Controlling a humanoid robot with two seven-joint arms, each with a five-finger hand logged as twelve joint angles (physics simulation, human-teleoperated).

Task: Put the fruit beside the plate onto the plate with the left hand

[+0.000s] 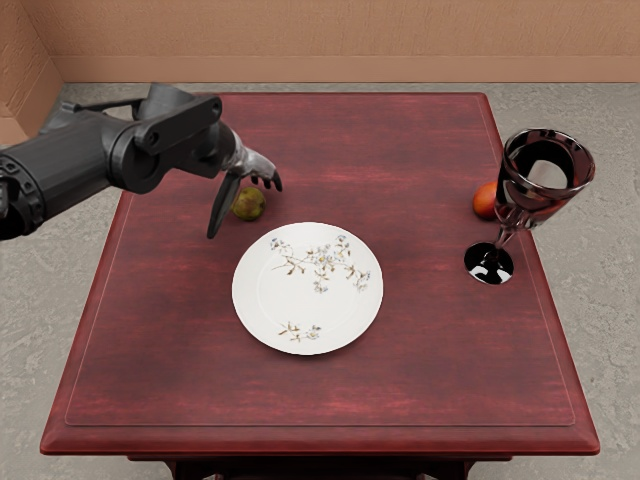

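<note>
A small olive-green fruit [249, 204] lies on the dark red table just beyond the upper left rim of a white plate [270, 310] with a flower pattern. My left hand [245, 185] hovers right over the fruit, fingers spread and pointing down around it, the thumb hanging at its left side. The hand holds nothing and the fruit still rests on the table. The left arm comes in from the picture's left edge. The right arm does not show.
A tall dark wine glass [528, 200] stands near the table's right edge, with an orange-red fruit [485, 201] just behind its stem. The table edge [320, 435] runs along the front.
</note>
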